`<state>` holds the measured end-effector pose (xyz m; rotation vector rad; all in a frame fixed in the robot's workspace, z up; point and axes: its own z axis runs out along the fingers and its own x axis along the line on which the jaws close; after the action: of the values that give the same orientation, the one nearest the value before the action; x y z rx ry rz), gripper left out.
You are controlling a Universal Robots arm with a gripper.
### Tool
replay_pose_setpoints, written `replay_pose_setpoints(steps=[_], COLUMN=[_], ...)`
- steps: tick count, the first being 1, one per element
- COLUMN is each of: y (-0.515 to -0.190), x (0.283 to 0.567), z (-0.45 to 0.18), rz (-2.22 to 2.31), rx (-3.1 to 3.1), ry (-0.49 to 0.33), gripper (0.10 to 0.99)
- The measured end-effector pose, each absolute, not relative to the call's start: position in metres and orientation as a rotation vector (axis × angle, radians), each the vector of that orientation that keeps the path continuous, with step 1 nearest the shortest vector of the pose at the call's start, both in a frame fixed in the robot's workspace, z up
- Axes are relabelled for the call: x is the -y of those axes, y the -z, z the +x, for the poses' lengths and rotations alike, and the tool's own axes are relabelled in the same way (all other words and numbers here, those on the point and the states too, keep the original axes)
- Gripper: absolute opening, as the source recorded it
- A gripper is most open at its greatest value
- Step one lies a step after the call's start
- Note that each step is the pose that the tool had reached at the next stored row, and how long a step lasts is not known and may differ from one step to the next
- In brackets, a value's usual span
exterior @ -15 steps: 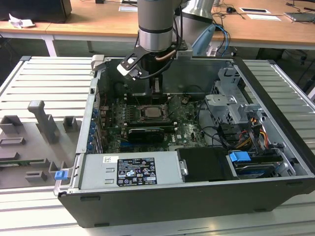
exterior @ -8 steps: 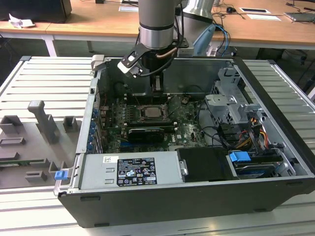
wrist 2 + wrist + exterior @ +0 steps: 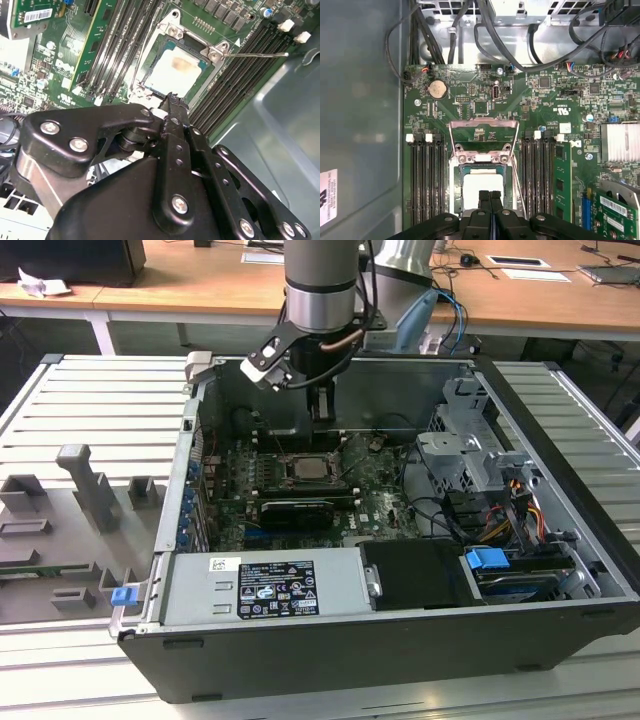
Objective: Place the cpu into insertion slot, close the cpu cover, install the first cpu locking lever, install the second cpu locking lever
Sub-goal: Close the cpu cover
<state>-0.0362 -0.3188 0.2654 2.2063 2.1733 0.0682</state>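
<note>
Mid-frame in the exterior view, I find the pale square metal-topped cpu (image 3: 305,466) seated, the thin silver-grey cpu cover (image 3: 483,121) apparently unclosed, and the black gripper (image 3: 490,194) pinched together, empty.

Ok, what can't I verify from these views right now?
- First wrist view: part of the cpu, hidden by the gripper.
- Second wrist view: whether the gripper touches the cpu cover; its own body blocks the contact.
- Exterior view: whether anything is latched at the insertion slot; too small.

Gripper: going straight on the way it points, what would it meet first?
The gripper would probably meet the cpu on its pale top first, close to the cpu cover edge; depth is unclear.
</note>
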Motion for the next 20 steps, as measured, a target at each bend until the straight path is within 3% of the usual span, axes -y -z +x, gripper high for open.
replay_pose_setpoints(steps=[20], y=[-0.279], x=[0.318], z=[-0.023], rz=[2.207], rx=[-2.173], ry=[-0.068], gripper=[0.106])
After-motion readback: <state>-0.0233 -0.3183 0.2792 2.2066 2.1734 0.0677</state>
